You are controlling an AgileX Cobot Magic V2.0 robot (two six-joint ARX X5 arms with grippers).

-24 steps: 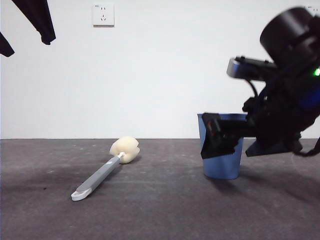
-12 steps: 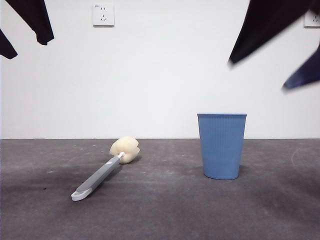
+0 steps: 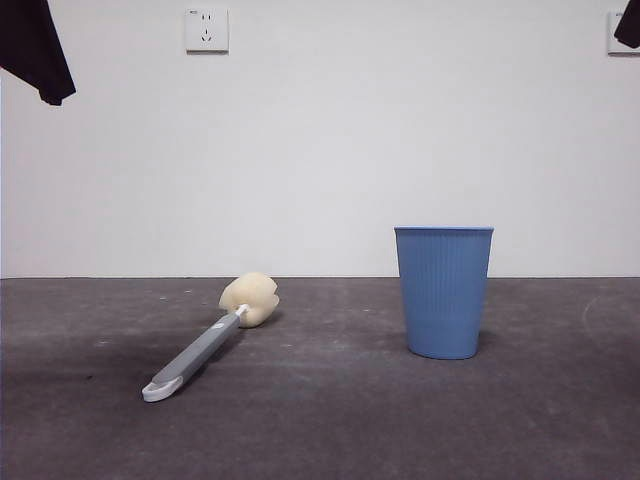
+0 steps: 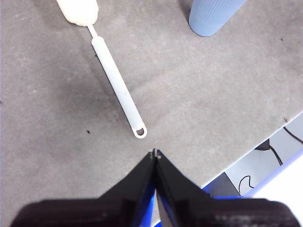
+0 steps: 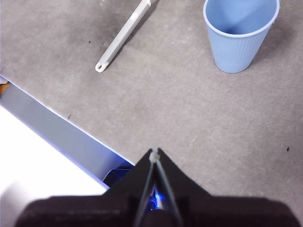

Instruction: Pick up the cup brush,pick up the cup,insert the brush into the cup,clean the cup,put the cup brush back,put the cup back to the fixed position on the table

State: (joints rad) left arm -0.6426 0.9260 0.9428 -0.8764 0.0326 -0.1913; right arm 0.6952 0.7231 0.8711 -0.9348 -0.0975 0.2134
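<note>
The cup brush [image 3: 205, 342] lies flat on the table [image 3: 320, 420], its cream sponge head [image 3: 250, 299] toward the wall and the looped tip toward the front. The left wrist view shows the cup brush [image 4: 116, 85] and the right wrist view its handle [image 5: 124, 34]. The blue ribbed cup [image 3: 444, 291] stands upright to the right, empty, seen also as the cup [image 5: 239, 33] and the cup [image 4: 213, 15]. My left gripper [image 4: 155, 153] is shut, high above the table, holding nothing. My right gripper [image 5: 154, 153] is likewise shut and empty, raised well off the cup.
White wall with a socket [image 3: 206, 29] behind the table. The table's edge [image 4: 246, 151] shows in the left wrist view, and the table's edge [image 5: 61, 118] in the right wrist view. Black arm tips sit at the top corners of the front view.
The right arm, which was at the cup a second ago, has shut its gripper and risen out to the top right corner. The cup stays standing. The left gripper has closed.
</note>
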